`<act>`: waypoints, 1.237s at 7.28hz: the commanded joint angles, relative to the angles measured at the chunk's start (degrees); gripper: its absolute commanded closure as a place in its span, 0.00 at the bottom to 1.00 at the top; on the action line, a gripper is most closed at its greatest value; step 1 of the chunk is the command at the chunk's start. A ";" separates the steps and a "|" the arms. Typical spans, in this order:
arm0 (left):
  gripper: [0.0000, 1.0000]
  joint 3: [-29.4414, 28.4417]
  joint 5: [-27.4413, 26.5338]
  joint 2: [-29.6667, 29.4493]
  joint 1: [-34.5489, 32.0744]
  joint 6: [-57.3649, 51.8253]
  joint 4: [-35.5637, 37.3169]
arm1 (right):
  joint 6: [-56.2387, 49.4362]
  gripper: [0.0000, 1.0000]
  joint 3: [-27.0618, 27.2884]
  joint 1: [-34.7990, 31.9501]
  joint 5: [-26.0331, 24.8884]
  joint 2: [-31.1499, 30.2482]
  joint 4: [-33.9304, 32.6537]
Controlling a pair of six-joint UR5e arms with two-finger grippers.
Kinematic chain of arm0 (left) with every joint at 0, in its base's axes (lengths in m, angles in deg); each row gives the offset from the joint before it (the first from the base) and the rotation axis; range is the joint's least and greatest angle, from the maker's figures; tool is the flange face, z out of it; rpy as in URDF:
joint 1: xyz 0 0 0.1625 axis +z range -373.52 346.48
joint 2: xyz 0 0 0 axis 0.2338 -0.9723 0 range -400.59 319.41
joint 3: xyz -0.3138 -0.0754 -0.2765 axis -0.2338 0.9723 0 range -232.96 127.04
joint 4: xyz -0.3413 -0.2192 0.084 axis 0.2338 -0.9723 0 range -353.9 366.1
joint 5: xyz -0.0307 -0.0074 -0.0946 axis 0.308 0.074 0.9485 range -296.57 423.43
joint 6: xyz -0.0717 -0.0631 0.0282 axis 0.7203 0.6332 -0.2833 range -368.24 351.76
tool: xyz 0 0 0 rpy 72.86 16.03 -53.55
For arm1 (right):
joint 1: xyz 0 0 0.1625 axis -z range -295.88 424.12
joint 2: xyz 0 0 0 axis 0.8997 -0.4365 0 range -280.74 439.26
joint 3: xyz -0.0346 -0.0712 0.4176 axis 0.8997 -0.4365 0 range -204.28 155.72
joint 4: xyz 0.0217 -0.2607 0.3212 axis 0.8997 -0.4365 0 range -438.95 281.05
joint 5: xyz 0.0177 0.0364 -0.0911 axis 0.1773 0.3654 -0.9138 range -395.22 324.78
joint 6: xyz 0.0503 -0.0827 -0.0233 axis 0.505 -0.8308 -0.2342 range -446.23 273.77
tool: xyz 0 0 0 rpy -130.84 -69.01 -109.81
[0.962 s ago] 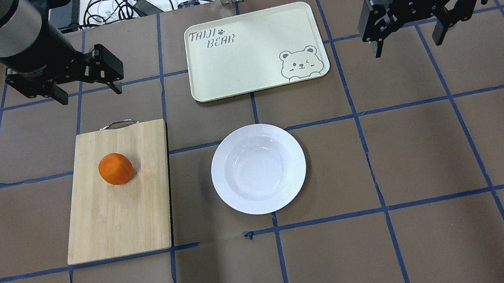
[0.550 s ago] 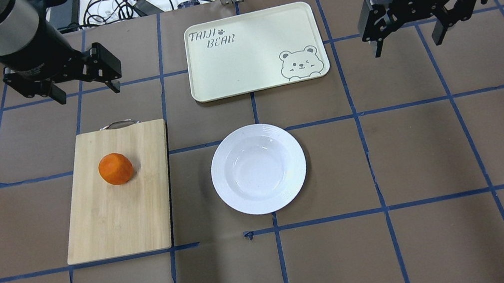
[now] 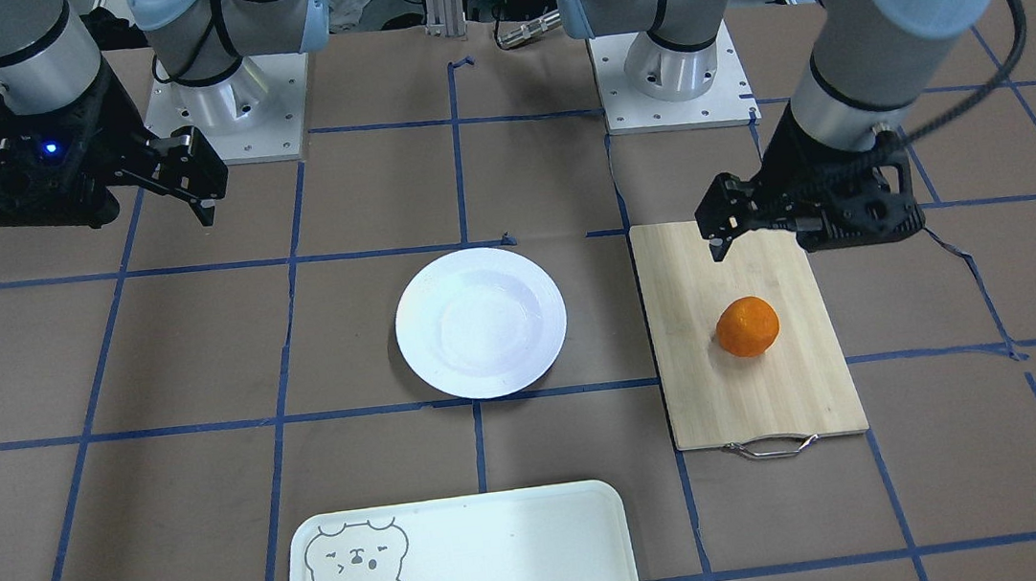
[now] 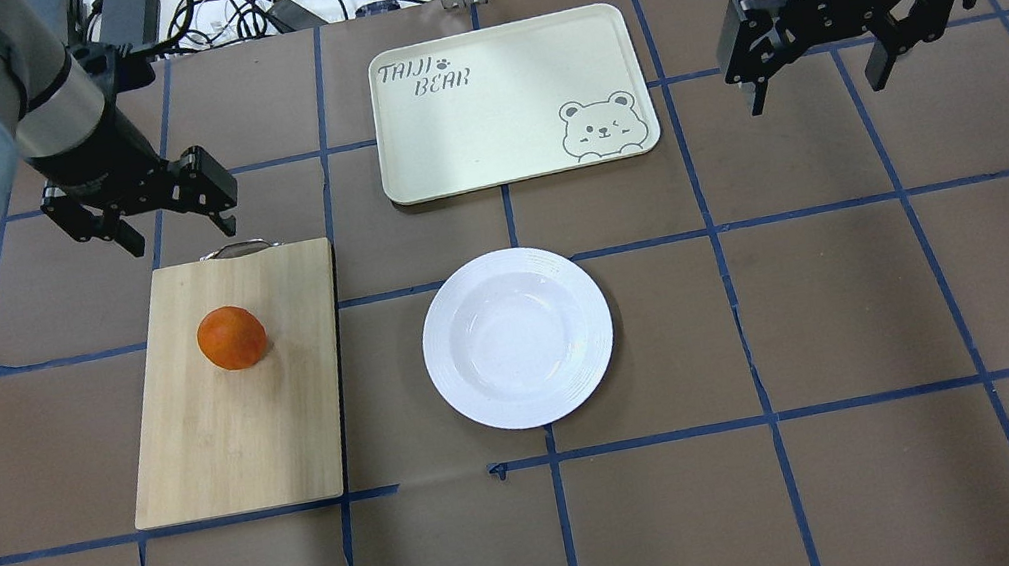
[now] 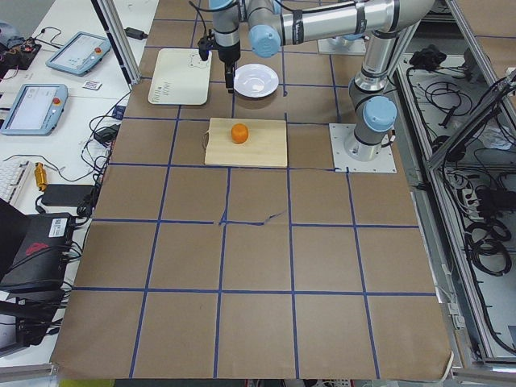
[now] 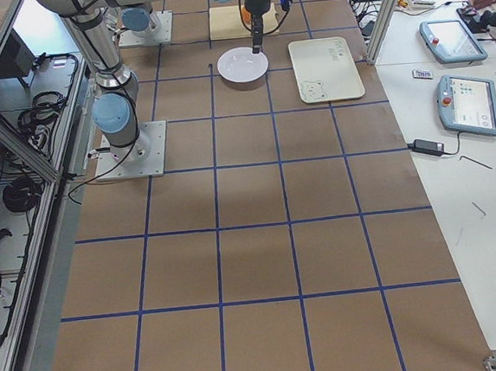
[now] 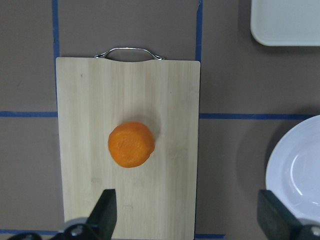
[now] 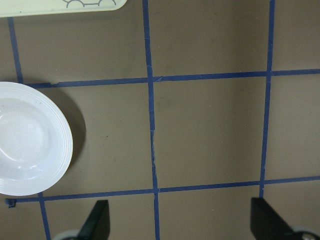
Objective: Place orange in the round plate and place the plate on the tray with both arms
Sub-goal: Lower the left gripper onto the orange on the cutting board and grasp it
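Note:
The orange (image 4: pixel 232 337) lies on a bamboo cutting board (image 4: pixel 235 437), left of the empty white round plate (image 4: pixel 517 338). Beyond the plate, at the table's far side, sits the cream tray (image 4: pixel 506 100) with a bear face, nothing on it. My left gripper (image 4: pixel 181 235) hovers open above the board; its wrist view shows the orange (image 7: pixel 131 144) ahead of the spread fingers (image 7: pixel 105 210). My right gripper (image 4: pixel 817 92) hangs open to the right of the tray, well away from the plate (image 8: pixel 30 145).
Brown paper with blue tape lines covers the table (image 4: pixel 799 479). Cables and boxes lie beyond the far edge (image 4: pixel 249 10). In the side views, tablets (image 6: pixel 471 105) and a keyboard rest on the operators' benches.
My left gripper has swung nearer and lower, from beside the tray's left to above the board. The right gripper, orange, plate and tray have stayed put.

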 commanded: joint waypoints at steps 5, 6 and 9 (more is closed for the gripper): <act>0.00 8.23 -5.21 -12.16 1.13 -3.00 11.12 | -0.09 0.00 0.53 0.00 -0.08 0.00 0.35; 0.00 8.32 -5.30 -13.04 1.13 -3.09 11.03 | -0.09 0.00 0.79 0.00 -0.09 0.00 0.09; 0.83 8.41 -5.13 -13.57 1.13 -3.71 11.29 | -0.09 0.00 0.80 0.00 0.35 -0.09 0.00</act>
